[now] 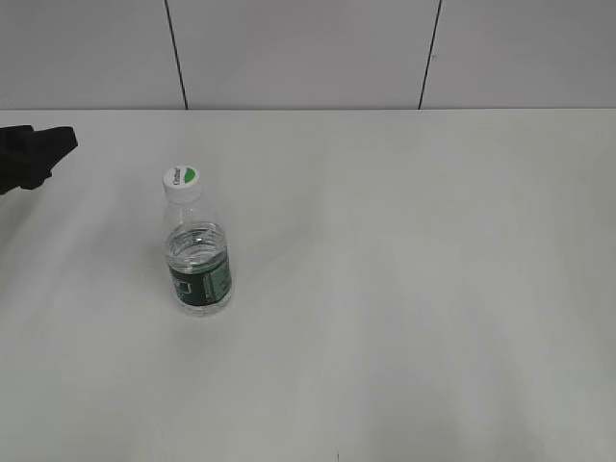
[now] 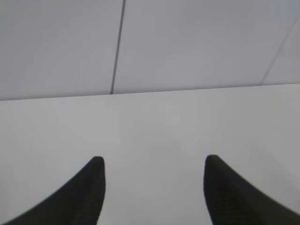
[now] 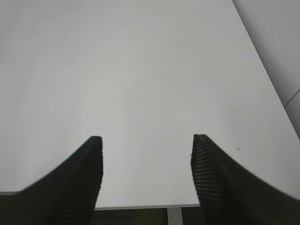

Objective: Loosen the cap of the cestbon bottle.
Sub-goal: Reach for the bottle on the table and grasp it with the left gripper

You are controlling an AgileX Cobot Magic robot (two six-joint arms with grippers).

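The left pincer stands released, its two dark fingers spread apart with only bare white bench between them, and it grasps nothing. In the exterior view this pincer shows as a dark shape at the far left edge, hovering over the bench, well apart from the bottle. The right pincer is likewise released, its ribbed fingers wide apart above the near edge of the bench, with nothing between them; it does not show in the exterior view. The cestbon bottle stands upright on the bench, left of the middle, its dark green label band low on the clear body. The cap, white with a green patch, sits on the neck.
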